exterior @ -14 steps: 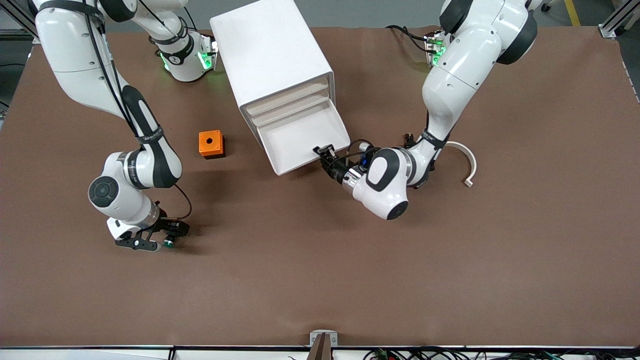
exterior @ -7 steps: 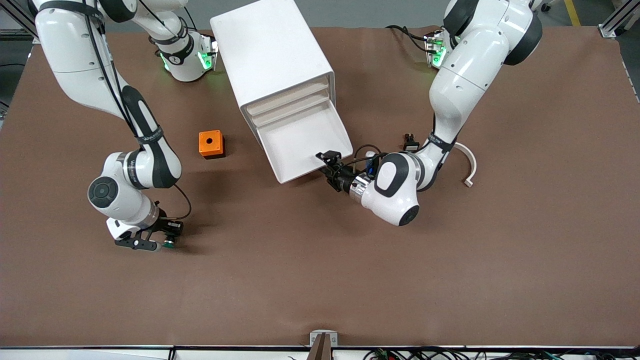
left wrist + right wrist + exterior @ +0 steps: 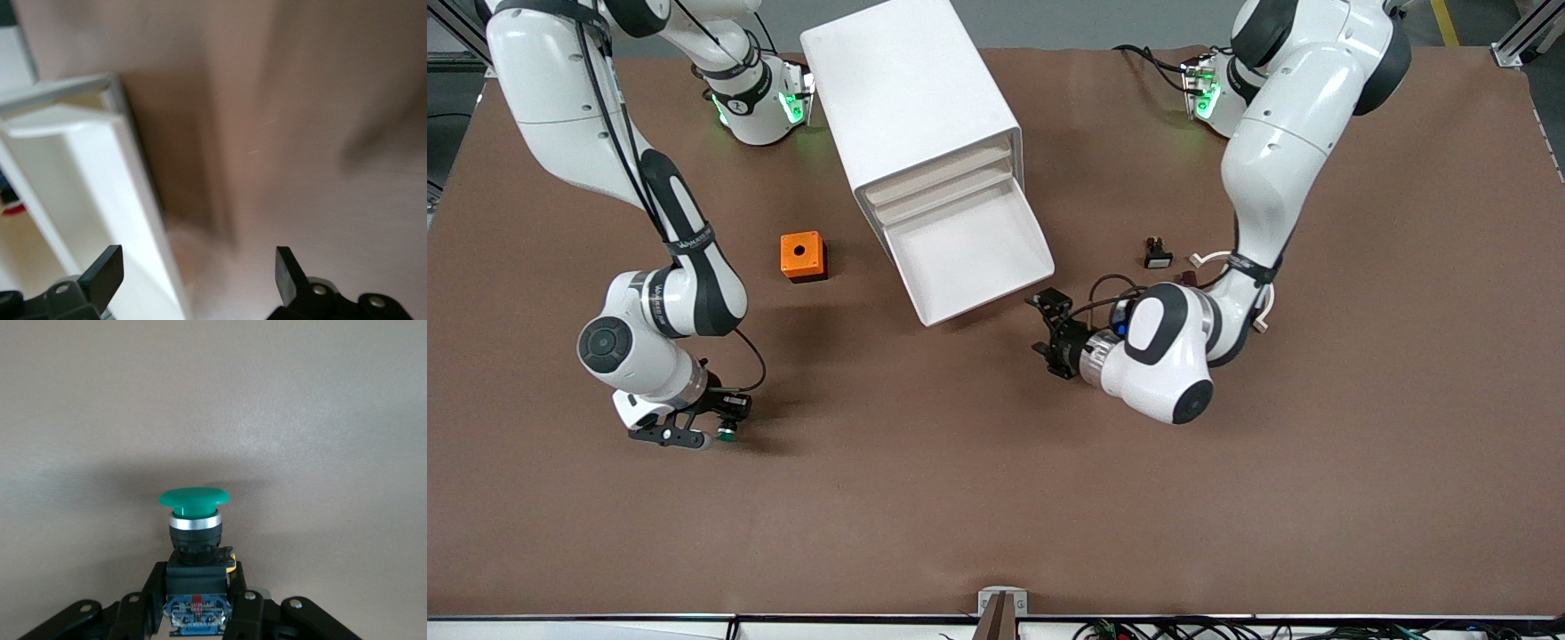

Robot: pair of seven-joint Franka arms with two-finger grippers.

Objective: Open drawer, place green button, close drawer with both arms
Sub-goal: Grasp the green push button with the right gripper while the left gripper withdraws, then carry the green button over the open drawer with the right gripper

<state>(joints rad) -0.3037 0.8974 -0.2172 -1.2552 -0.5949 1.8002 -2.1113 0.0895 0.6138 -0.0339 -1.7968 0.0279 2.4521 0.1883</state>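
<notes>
The white cabinet (image 3: pixel 911 98) has its lowest drawer (image 3: pixel 971 258) pulled out, and nothing lies in the tray. My left gripper (image 3: pixel 1047 331) is open just off the drawer's front corner and holds nothing. In the left wrist view its fingers (image 3: pixel 103 273) stand wide apart, with the drawer's front edge (image 3: pixel 87 173) beside them. My right gripper (image 3: pixel 694 436) is down at the table toward the right arm's end, shut on the button (image 3: pixel 727 435). The right wrist view shows the button's green cap (image 3: pixel 194 499) above the black body clamped in the right gripper (image 3: pixel 195 603).
An orange cube with a hole (image 3: pixel 802 256) sits beside the cabinet toward the right arm's end. A black button with a white face (image 3: pixel 1158 255) lies by the left arm's forearm. A white curved piece (image 3: pixel 1263 307) shows partly past that arm.
My left gripper let go of the drawer front, opened and drew back from it; the drawer came out slightly farther. My right gripper closed on the button.
</notes>
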